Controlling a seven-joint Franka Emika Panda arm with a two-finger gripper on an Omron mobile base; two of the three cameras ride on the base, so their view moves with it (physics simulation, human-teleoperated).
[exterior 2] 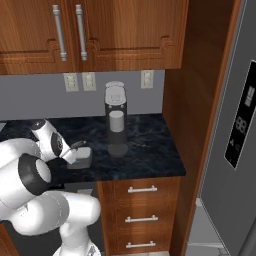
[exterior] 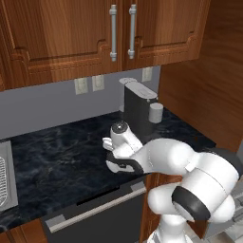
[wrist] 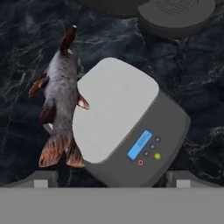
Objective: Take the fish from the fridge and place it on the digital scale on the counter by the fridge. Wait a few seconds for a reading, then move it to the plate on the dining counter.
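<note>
In the left base view, a dark marbled bench (exterior: 57, 152) is seen across the middle of the frame beneath reddish-brown wood cabinets (exterior: 71, 33) with silver bar handles. A black-and-silver coffee machine (exterior: 138, 107) stands right of centre. The white arm's hand (exterior: 121, 142) is bent low over the bench at centre, and what lies beneath it is hidden.

In the right base view, the grey steel fridge (exterior 2: 235, 150) is cut off at the right edge; the marks on its dark panel cannot be read. The digital scale (exterior 2: 82, 159) is partly covered by the hand at centre left.

In the hand view, the scale's pale rounded top is shown at centre, with a small blue display too blurred to read and tiny red and yellow buttons. The fish (wrist: 59, 100), grey with rust-brown fins, lies left of centre, partly over the scale's edge. The jaws are spread wide, a tip in each bottom corner, pinching nothing.
</note>
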